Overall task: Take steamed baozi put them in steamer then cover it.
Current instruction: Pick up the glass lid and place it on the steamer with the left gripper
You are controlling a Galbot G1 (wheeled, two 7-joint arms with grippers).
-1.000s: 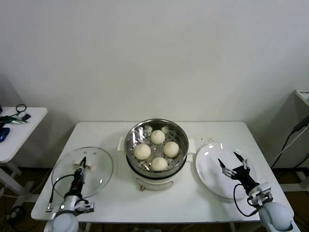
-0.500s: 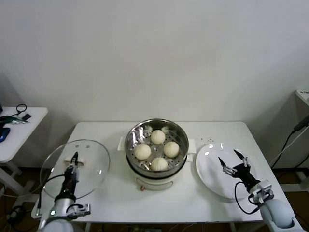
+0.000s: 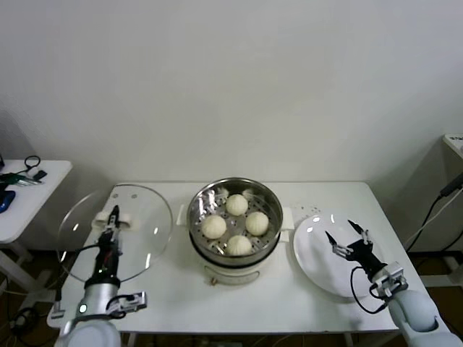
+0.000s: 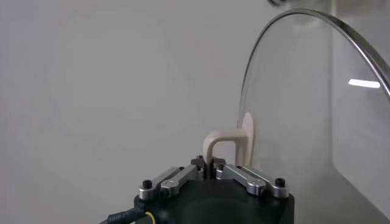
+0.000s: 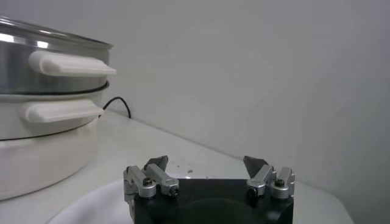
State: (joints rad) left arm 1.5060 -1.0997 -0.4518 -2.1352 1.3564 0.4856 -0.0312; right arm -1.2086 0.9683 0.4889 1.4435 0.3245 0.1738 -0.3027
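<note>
Several cream-white baozi (image 3: 236,224) lie in the shiny steamer (image 3: 200,202) on its white pot base at the table's middle. My left gripper (image 3: 112,217) is shut on the cream handle (image 4: 224,143) of the glass cover (image 3: 145,217), which hangs tilted above the table's left end, clear of the steamer. In the left wrist view the cover's (image 4: 317,103) pane stands almost on edge beyond the jaws. My right gripper (image 3: 346,233) hovers open over the white plate (image 3: 315,254), holding nothing; in the right wrist view its fingertips (image 5: 206,162) stand wide apart with the steamer (image 5: 42,73) off to one side.
The flat white plate sits right of the steamer near the table's right edge. A low side table (image 3: 29,195) with cables stands to the left of the white table (image 3: 217,300). A dark cable (image 5: 117,103) runs behind the pot.
The left gripper has lifted the cover off the table and tilted it up, carrying it back and higher. The right gripper has barely shifted over the plate.
</note>
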